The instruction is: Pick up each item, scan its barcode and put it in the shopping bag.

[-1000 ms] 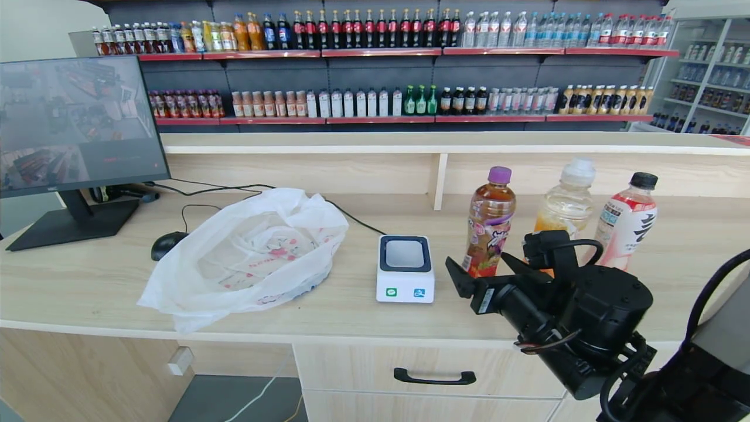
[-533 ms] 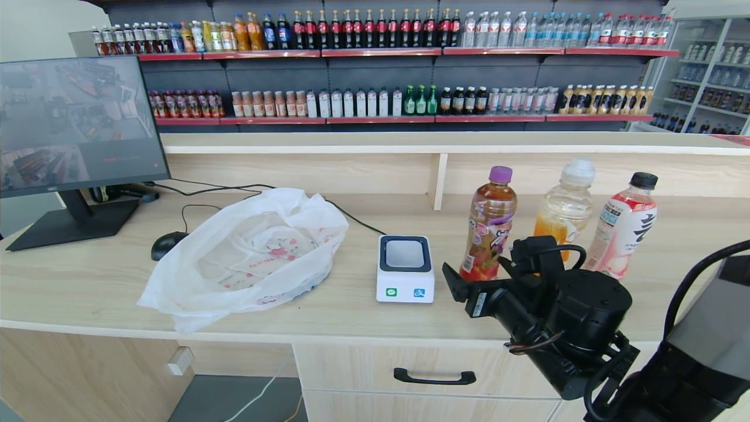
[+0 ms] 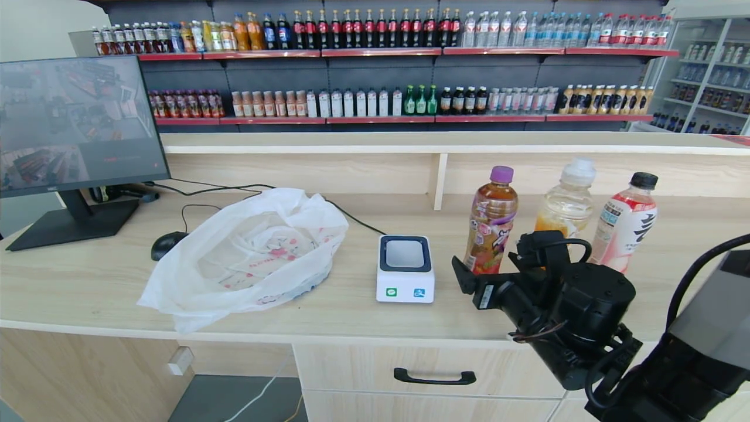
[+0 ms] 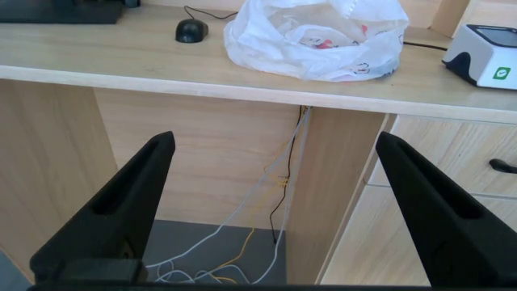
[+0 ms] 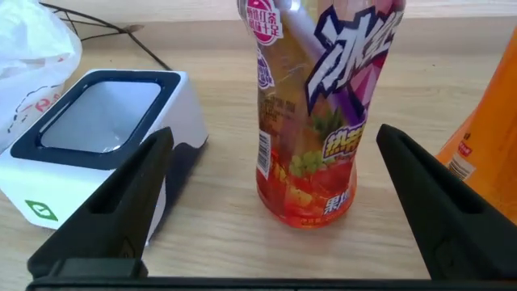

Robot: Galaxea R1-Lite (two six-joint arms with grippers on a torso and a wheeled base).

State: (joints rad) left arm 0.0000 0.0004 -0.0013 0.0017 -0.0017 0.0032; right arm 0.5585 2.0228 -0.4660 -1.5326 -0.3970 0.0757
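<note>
Standing by the light wooden tabletop [image 3: 351,316], I see in the head view a crumpled white plastic shopping bag [image 3: 246,258] lying towards the robot's left, with a small white box-shaped barcode scanner [image 3: 405,268] just beside it. Further right, three bottles stand upright in a row: a brown drink bottle with a purple cap [image 3: 491,220], a clear bottle of orange liquid with a white cap [image 3: 567,202], and a pink-and-white labelled bottle with a black cap [image 3: 624,220]. The black right gripper [image 3: 489,268] hangs low in front of the purple-capped bottle.

From the left wrist, the left gripper [image 4: 275,145] sits below the tabletop edge, before the wooden cabinet front [image 4: 226,153], jaws spread wide and holding nothing.

From the right wrist, the right jaws gape wide either side of the purple-capped bottle without touching it, the scanner close by.
</note>
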